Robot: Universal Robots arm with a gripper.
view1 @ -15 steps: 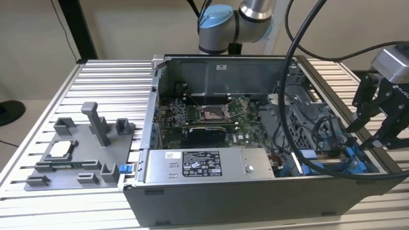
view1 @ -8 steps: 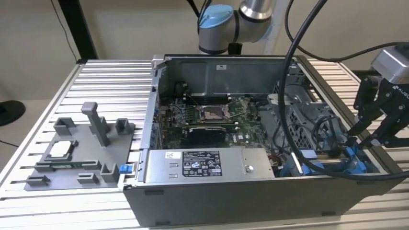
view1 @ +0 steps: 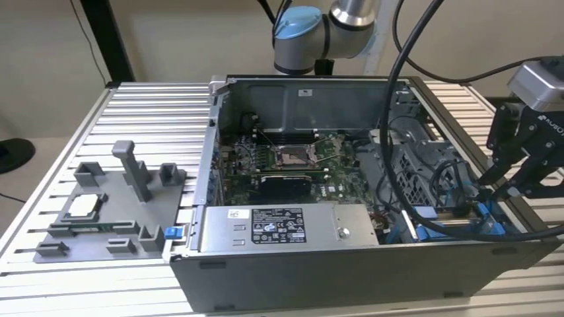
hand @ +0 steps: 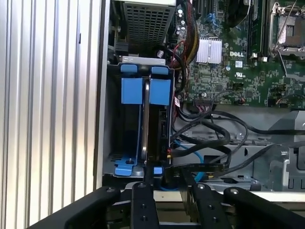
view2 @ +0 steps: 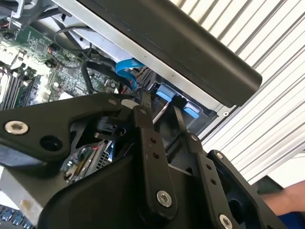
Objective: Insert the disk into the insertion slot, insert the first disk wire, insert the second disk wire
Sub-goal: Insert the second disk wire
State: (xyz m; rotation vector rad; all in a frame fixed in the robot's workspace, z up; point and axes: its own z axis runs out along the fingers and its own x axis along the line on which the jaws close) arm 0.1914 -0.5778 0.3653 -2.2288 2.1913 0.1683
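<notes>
The disk (hand: 144,119) stands on edge inside the insertion slot (hand: 112,119), a grey bay with bright blue fittings (hand: 132,90) at the case's front corner on the exterior view's right (view1: 458,224). My gripper (view1: 502,188) hovers just above the near end of that bay. Its black fingers (hand: 142,195) stand apart over a small blue tab, and I see nothing clearly held between them; the gripper also shows in both wrist views (hand: 167,174) (view2: 160,107). A blue flat wire (hand: 188,151) (view2: 127,67) and several black wires (hand: 214,136) lie loose beside the bay.
The open computer case holds a motherboard (view1: 282,158) and a grey labelled power supply box (view1: 282,228). A perforated cage (hand: 145,19) sits beyond the bay. A grey fixture plate (view1: 105,211) rests on the ribbed table (view1: 150,112). Thick black cables (view1: 397,99) hang across the case.
</notes>
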